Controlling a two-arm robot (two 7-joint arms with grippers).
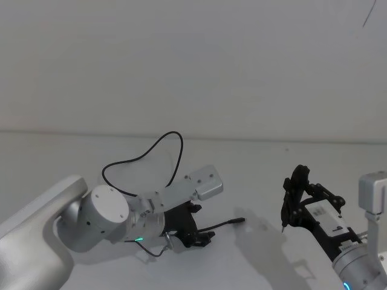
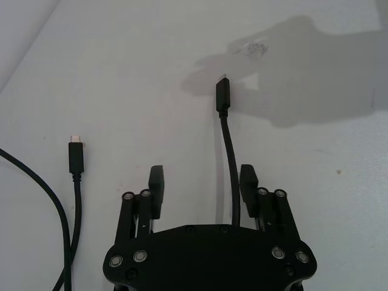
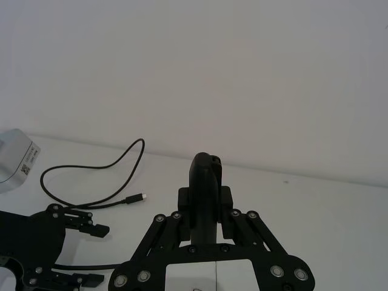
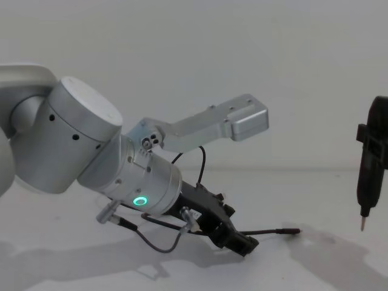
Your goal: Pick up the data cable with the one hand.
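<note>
Black data cable [image 2: 229, 151] between the left gripper's [image 2: 202, 176] spread jaws, close beside one; right gripper [image 3: 205, 173] aside, jaws closed on a black tool.

White tabletop [image 2: 151, 73], plain, meeting a white wall [image 1: 193, 60] at the far edge. Lying directly on it: thin black cable [image 2: 229, 148], looped toward the far edge, plug ends [image 2: 222, 96] flat and apart.

Black data cable [image 2: 229, 151] with silver-tipped plugs, plain white table [image 1: 272, 163] beneath, black left gripper [image 2: 202, 179], silver wrist cylinder [image 4: 151, 182] behind the left gripper, green ring light [image 4: 140, 200] on it, black right gripper [image 3: 206, 167] beside the left gripper, white label [image 1: 326, 219] on its body.
</note>
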